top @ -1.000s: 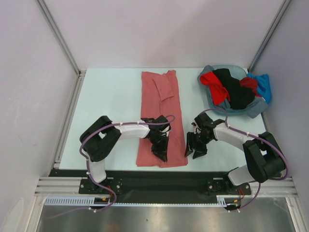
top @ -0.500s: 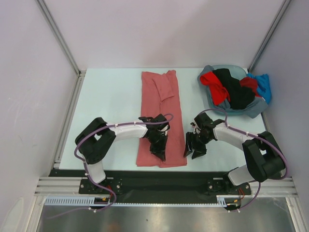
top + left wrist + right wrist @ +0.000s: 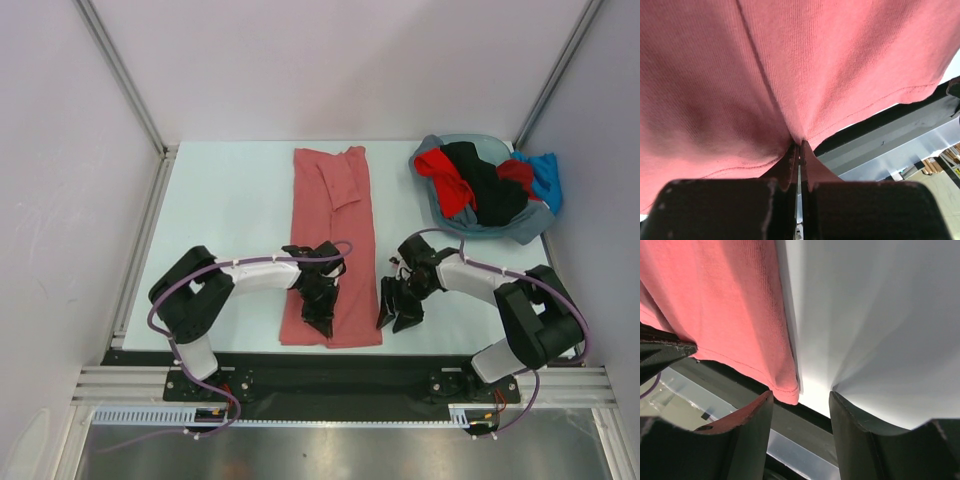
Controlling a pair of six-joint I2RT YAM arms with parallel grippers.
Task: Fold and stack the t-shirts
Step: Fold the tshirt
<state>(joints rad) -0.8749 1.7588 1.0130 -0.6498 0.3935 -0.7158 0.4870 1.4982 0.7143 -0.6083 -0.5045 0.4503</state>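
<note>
A salmon-red t-shirt [image 3: 335, 230] lies as a long narrow strip down the middle of the table. My left gripper [image 3: 322, 320] sits on its near end and is shut, pinching a fold of the cloth just above the hem [image 3: 800, 145]. The shirt fills the left wrist view [image 3: 790, 65]. My right gripper [image 3: 395, 315] is open and low at the shirt's near right corner. In the right wrist view the corner [image 3: 787, 390] lies between the fingers, close to the left finger [image 3: 747, 422]. Red [image 3: 445, 180], black [image 3: 485, 185] and blue [image 3: 545, 175] shirts lie heaped at the back right.
The heaped shirts sit in a grey-blue basin [image 3: 520, 228] at the back right corner. The black rail [image 3: 320, 365] at the table's near edge runs just beyond the shirt's hem. Bare table [image 3: 230, 200] lies left of the shirt. Walls enclose three sides.
Both grippers have moved a little leftward. The shirt's near end has shifted slightly left with the left gripper.
</note>
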